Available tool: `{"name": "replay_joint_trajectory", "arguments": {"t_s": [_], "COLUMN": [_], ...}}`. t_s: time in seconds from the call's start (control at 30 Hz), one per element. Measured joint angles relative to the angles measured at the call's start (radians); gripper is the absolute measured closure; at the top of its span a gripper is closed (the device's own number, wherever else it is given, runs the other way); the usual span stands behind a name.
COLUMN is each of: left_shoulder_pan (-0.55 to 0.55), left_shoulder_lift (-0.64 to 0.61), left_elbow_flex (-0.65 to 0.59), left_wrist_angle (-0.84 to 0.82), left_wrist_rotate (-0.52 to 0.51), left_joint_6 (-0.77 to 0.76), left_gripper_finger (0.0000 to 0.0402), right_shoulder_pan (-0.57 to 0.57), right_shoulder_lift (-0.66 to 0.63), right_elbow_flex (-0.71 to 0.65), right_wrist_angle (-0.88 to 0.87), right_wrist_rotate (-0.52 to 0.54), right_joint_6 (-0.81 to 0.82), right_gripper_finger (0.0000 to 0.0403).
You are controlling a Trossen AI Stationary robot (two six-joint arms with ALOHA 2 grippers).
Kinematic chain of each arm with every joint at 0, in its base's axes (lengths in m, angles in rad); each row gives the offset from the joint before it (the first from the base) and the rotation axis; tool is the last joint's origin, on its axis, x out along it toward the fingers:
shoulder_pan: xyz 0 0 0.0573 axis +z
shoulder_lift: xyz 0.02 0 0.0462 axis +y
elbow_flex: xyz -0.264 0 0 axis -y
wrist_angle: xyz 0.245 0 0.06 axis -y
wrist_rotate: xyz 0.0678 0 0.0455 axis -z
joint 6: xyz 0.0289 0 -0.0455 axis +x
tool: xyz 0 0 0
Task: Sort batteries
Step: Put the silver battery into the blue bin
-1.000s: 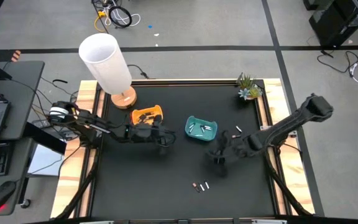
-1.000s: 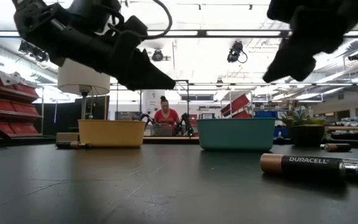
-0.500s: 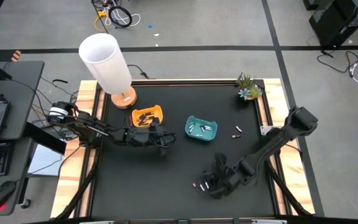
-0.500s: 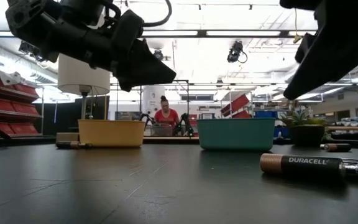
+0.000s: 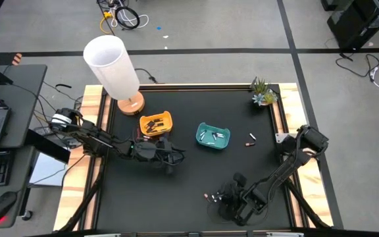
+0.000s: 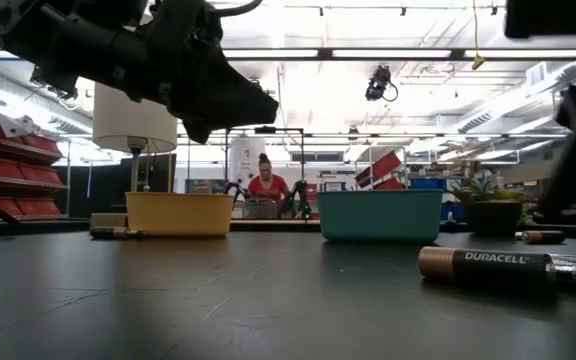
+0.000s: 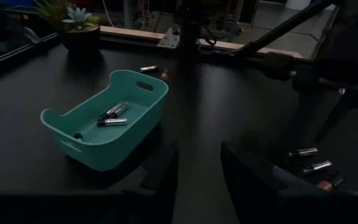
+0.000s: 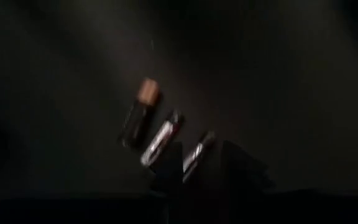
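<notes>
An orange tray (image 5: 155,123) and a teal tray (image 5: 213,135) stand mid-table, each with batteries in it. Two loose batteries (image 5: 251,138) lie right of the teal tray. Three more lie near the front edge: a dark copper-ended one (image 8: 138,112) and two silver ones (image 8: 160,140). My right gripper (image 8: 201,155) hangs open just over them, slanting down, a finger on either side of the third battery (image 8: 197,151). My left gripper (image 7: 197,165) is open with nothing in it, above the table just in front of the orange tray, facing the teal tray (image 7: 104,124).
A white lamp (image 5: 114,66) on a wooden foot stands at the far left corner, and a small potted plant (image 5: 262,92) at the far right corner. A person (image 6: 266,187) sits in the room beyond the table. Wooden rails edge the black mat (image 5: 143,197).
My right gripper has swung from beside the teal tray toward the table's near edge, sunk and turned, and now hangs over the three front batteries. My left gripper has drifted a little toward the near edge, away from the orange tray, rolling slightly.
</notes>
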Motion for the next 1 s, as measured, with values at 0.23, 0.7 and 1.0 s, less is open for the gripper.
{"name": "replay_joint_trajectory", "arguments": {"t_s": [0.23, 0.7, 1.0], "left_shoulder_pan": [-0.001, -0.001, -0.001], "left_shoulder_lift": [0.0, 0.001, 0.001], "left_elbow_flex": [0.0, 0.001, 0.001], "left_wrist_angle": [-0.006, -0.054, -0.054], "left_wrist_rotate": [0.0, 0.0, 0.0], "left_joint_6": [0.0, -0.004, -0.023], "left_gripper_finger": [0.0266, 0.0266, 0.0265], "right_shoulder_pan": [0.003, -0.018, -0.032], "right_shoulder_lift": [0.015, 0.047, 0.047], "right_elbow_flex": [0.0, -0.002, -0.002], "right_wrist_angle": [0.037, 0.019, 0.011], "right_wrist_rotate": [-0.01, -0.004, 0.006], "right_joint_6": [0.043, 0.025, -0.021], "right_gripper_finger": [0.0264, 0.0245, 0.0245]}}
